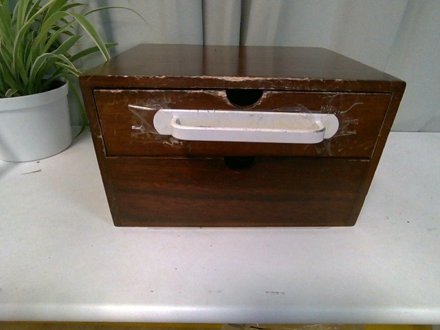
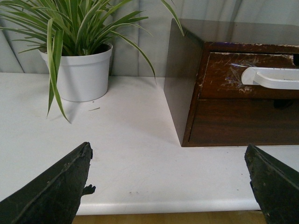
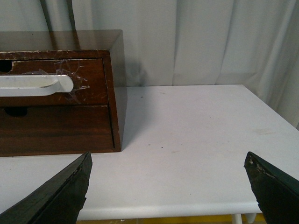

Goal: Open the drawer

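The drawer [image 1: 124, 134] is the upper one of a dark brown wooden cabinet [image 1: 234, 62] in the middle of the white table. It is shut, with a long white bar handle [image 1: 246, 126] taped on and a half-round notch [image 1: 244, 97] in its chipped top edge. It also shows in the left wrist view [image 2: 224, 86] and the right wrist view [image 3: 91, 93]. Neither arm shows in the front view. My left gripper [image 2: 168, 175] is open and empty, back at the table's front edge, left of the cabinet. My right gripper [image 3: 168, 179] is open and empty at the front edge, right of the cabinet.
A plain handleless lower drawer [image 1: 237, 189] sits under the top one. A white pot [image 1: 31, 124] with a green striped plant [image 1: 41, 41] stands at the back left. Grey curtains hang behind the white table [image 1: 220, 275].
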